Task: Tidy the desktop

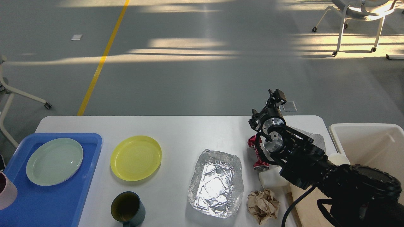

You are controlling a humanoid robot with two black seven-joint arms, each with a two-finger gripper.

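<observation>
Crumpled brown paper ball (262, 205) and dark green mug (127, 209) sit nearest on the white rectangular surface (180, 129); beyond, a foil tray (216, 183), yellow plate (135, 157) and crushed red can (258, 153). Right gripper (275, 96) hangs over the far edge, its finger spacing unclear.

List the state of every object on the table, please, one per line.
Foil tray: empty, crumpled.
Red can: crushed, lying down.
Brown paper: balled up.
Yellow plate: empty.
Green plate: empty, on blue tray.
Dark cup: upright.
White bin: open.
</observation>
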